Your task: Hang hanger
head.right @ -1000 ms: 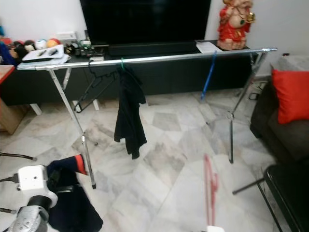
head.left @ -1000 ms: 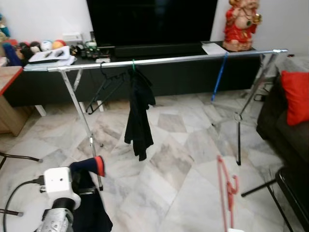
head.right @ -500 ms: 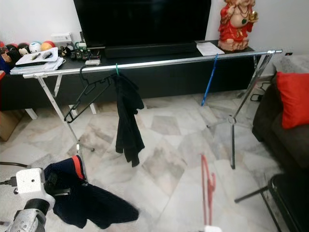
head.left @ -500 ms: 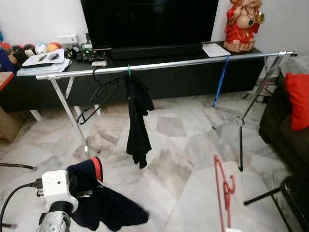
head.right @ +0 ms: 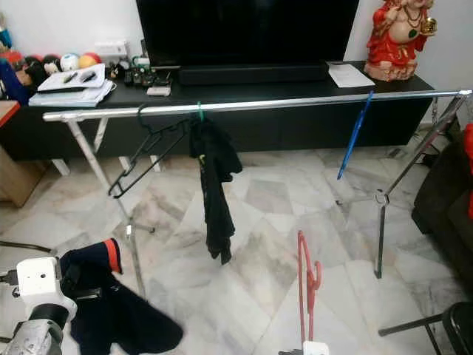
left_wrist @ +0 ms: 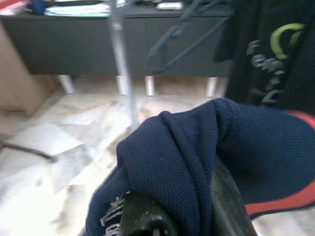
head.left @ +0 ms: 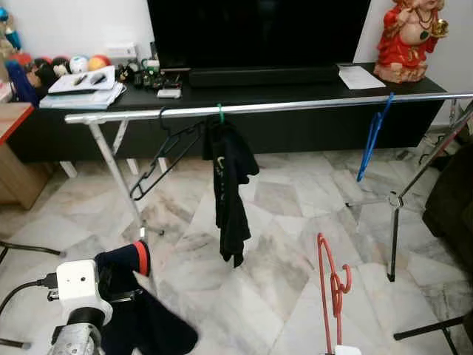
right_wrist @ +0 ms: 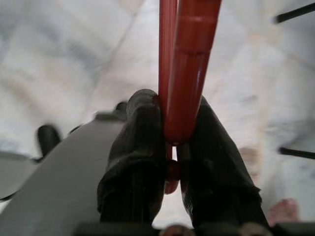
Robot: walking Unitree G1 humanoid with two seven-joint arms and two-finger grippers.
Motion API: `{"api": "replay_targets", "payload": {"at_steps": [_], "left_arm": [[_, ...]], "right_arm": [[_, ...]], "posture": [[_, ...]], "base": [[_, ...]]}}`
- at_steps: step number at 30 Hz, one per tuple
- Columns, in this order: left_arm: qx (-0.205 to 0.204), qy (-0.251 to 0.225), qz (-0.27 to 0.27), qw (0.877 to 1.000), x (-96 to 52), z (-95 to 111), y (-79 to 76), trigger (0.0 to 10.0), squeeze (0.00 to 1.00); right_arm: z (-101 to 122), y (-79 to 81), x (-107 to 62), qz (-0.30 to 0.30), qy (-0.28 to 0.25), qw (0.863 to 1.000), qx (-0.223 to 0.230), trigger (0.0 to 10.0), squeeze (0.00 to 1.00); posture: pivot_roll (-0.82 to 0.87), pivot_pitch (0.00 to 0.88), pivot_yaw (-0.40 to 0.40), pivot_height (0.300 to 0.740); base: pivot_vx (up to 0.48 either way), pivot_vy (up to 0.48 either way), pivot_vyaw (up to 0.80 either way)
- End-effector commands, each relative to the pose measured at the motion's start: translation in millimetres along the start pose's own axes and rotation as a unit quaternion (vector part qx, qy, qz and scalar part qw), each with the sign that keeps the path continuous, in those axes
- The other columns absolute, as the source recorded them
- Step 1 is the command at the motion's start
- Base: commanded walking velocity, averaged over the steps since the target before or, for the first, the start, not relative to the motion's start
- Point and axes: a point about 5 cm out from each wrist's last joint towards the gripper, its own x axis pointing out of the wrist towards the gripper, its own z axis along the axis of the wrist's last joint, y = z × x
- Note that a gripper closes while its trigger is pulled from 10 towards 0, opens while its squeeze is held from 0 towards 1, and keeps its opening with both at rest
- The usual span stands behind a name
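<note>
My right gripper point(right_wrist: 172, 147) is shut on the lower end of a red hanger point(head.left: 330, 285), which stands upright in front of me at the lower right. At the lower left, my left gripper point(left_wrist: 179, 219) is shut on a navy garment with a red band point(head.left: 129, 296); the cloth drapes over the fingers and hangs down. Ahead stands a silver clothes rail point(head.left: 295, 107). On it hang an empty black hanger point(head.left: 162, 151), a black garment point(head.left: 230, 185) on a green hook, and a blue hanger point(head.left: 373, 133) towards the right.
Behind the rail is a long black TV console point(head.left: 295, 81) with a TV, papers and a red statue point(head.left: 410, 33). The rail's legs point(head.left: 392, 222) stand on the marble floor. A dark sofa edge point(head.left: 454, 200) is at the right, a wooden table point(head.left: 15, 159) at the left.
The view has shifted, so the rail now sits further right in the picture. The navy garment's loose end has swung back in under my left gripper. The red hanger stays upright.
</note>
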Motion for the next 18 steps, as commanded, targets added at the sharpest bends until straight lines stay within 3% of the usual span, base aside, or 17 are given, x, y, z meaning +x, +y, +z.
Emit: {"api": "replay_targets", "payload": {"at_steps": [1,18], "left_arm": [[0.01,-0.016,0.005,1.0,0.5,9,5.5,10.0,0.0],[0.009,-0.014,0.005,1.0,-0.5,9,5.2,10.0,0.0]], "right_arm": [[0,2.1,0.0,0.0,-0.002,1.0,0.009,10.0,0.0],[20,8.4,3.5,0.005,-0.029,0.999,0.023,10.0,0.0]], "posture": [[-0.02,0.126,-0.005,0.74],[-0.01,0.131,-0.004,0.74]], "base": [[0.319,0.0,0.0],[0.317,0.0,0.0]]}}
